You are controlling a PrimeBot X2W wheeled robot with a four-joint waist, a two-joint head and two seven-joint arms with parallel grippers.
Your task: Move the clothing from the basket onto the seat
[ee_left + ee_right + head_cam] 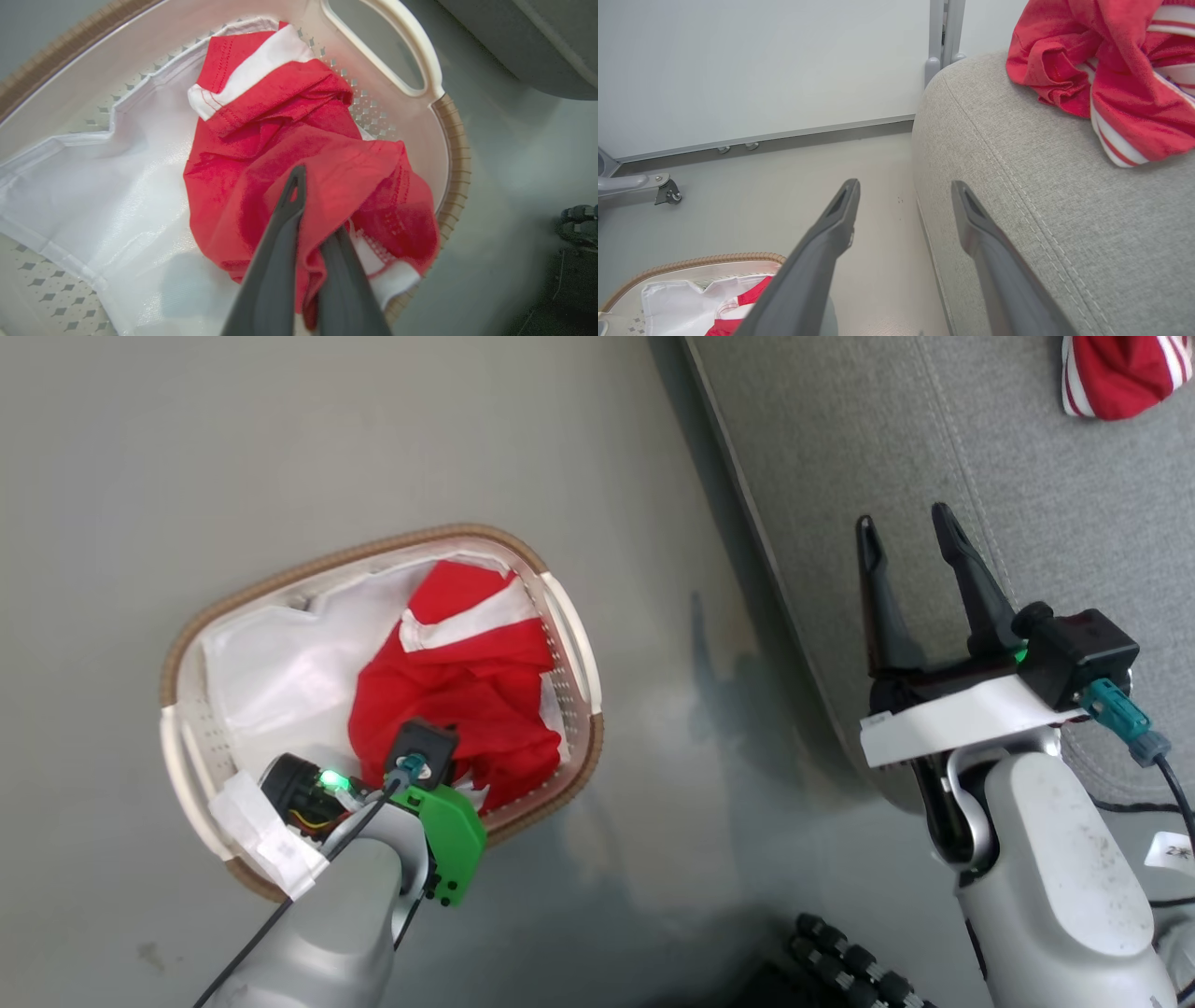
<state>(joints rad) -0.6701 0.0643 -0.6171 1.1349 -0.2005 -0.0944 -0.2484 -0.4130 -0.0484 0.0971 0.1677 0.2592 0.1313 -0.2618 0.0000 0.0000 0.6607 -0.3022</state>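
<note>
- My left gripper (318,200) is down in the basket (280,581), its two fingers narrowed on a fold of the red jersey (448,681). One fingertip is buried under fabric, so the pinch appears firm but I cannot fully confirm it.
- That red jersey lies crumpled against the basket's side nearest the sofa (887,457), on top of a white sheet (271,672) lining the rest of the basket.
- The basket stands on the floor (280,429), near the sofa but apart from it.
- My right gripper (904,521) hangs over the sofa's edge, fingers spread wide, holding nothing.
- A second red jersey (1120,373), white-striped, lies bunched on the sofa seat, well apart from that gripper.
</note>
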